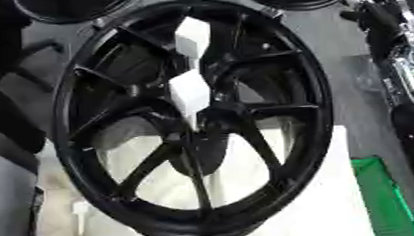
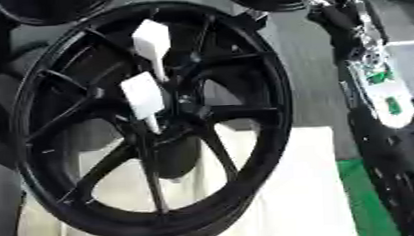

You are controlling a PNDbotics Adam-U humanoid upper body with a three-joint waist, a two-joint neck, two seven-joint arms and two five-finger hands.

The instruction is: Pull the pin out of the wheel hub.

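Black wheel hub (image 1: 193, 120) lying flat on white surface (image 1: 319, 205), green mat (image 1: 385, 192) beside, right arm (image 2: 375, 82) alongside, hand state unclear.

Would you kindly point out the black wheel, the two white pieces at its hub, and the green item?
black wheel (image 1: 320, 110), left eye view, right rim.
upper white piece (image 2: 151, 38), right eye view, its face.
lower white piece (image 2: 142, 95), right eye view, its face.
green item (image 1: 382, 192), left eye view, middle.

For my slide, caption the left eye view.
Black wheel lying on white cloth, two white pins at its hub.
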